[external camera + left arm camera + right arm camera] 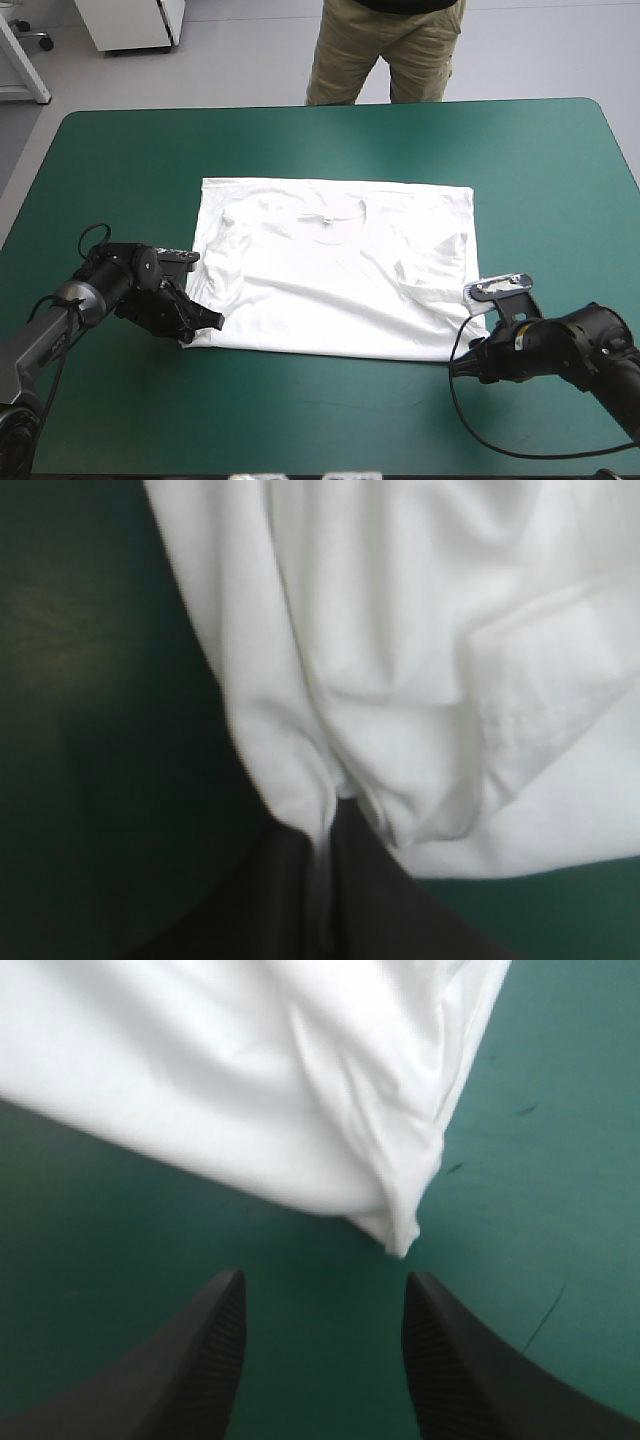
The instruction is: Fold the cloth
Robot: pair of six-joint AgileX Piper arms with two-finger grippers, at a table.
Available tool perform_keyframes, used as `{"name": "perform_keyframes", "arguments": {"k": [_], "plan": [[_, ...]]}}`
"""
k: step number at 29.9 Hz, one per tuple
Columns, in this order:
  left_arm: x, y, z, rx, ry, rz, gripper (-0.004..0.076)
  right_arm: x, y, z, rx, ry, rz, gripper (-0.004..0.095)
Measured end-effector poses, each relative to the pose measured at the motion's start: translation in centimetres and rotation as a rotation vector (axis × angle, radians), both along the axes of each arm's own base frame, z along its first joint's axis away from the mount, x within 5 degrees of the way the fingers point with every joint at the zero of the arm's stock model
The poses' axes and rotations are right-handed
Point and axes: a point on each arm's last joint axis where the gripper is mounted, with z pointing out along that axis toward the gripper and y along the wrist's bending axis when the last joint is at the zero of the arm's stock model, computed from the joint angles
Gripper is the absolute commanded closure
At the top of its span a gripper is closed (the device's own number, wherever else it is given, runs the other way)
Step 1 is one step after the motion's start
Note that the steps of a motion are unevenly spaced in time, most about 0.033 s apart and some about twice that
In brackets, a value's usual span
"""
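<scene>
On the teal-green table cover (120,150) the white short-sleeved T-shirt (330,270) lies flat, one near corner pinched between the left gripper's (325,825) closed black fingers (400,910); the right gripper (322,1285), jaws apart, should ease forward onto the corner just ahead before pinching.

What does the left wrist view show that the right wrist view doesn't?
Only the left wrist view: the left pincer shut on one near corner of the T-shirt, fabric pinched between its black fingers. Only the right wrist view: the right pincer open, fingers apart over bare teal-green cover, with the T-shirt's other near corner just ahead of it, untouched. Both: the white T-shirt lying on the teal-green cover.
</scene>
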Motion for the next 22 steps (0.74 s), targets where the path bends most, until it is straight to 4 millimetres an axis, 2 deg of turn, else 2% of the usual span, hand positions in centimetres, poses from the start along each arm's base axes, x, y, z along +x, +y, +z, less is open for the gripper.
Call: {"name": "perform_keyframes", "arguments": {"k": [4, 11, 16, 19, 22], "plan": [[0.0, 0.0, 0.0, 0.0, 0.0, 0.0, 0.0733, 1.6, 0.2, -1.0, -0.045, -0.015, -0.026, 0.0439], [0.0, 0.0, 0.0, 0.0, 0.0, 0.0, 0.0733, 3.1, 0.7, -4.5, -0.087, 0.063, -0.038, 0.044], [0.0, 0.0, 0.0, 0.0, 0.001, 0.0, 0.0733, 4.3, 0.0, -6.4, -0.09, 0.115, -0.1, 0.0442], [0.1, 0.0, -0.1, 0.0, -0.002, 0.001, 0.0733, 4.8, -0.5, -6.8, -0.075, 0.15, -0.122, 0.0524], [0.1, 0.0, -0.1, -0.001, -0.001, 0.001, 0.0733, 5.1, -0.7, -6.9, -0.08, 0.178, -0.084, 0.0724]]}}
